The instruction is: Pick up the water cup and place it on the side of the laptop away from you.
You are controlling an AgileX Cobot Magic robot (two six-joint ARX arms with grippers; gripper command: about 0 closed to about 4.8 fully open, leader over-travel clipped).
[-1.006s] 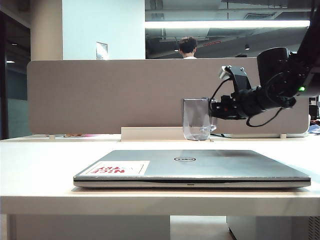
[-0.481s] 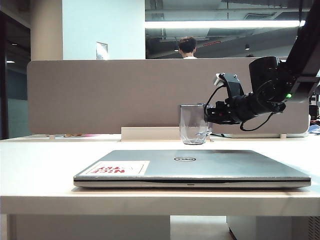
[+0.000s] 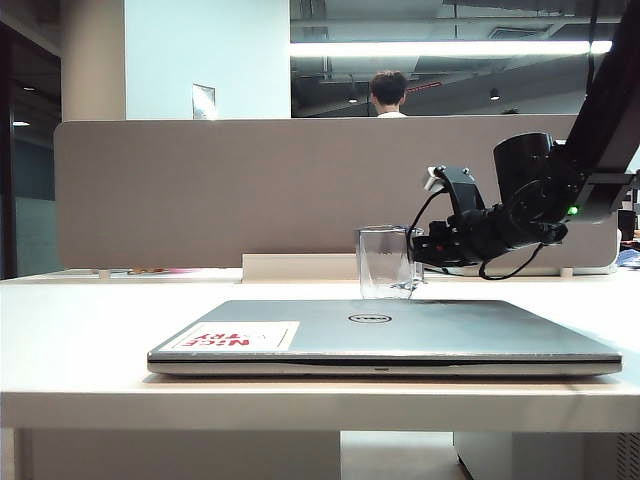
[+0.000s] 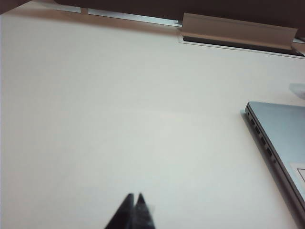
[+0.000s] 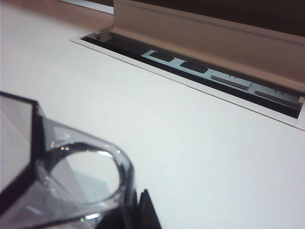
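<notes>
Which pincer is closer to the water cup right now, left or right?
Right. The right pincer is shut on the water cup, holding it beyond the laptop. The left pincer is shut, over bare table off the laptop's other side, away from the cup.

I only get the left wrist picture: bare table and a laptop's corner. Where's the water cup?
Observer: The water cup hangs beyond the laptop, at its far side, gripped by the right claw.
Operator: Is it standing on the table yet?
Observer: I cannot tell; the laptop's lid hides its base in the exterior view.
Operator: What lies past it?
Observer: An open cable tray with sockets, set into the table.
Operator: And the left claw?
Observer: The left claw is shut, above bare table, away from the cup.
</notes>
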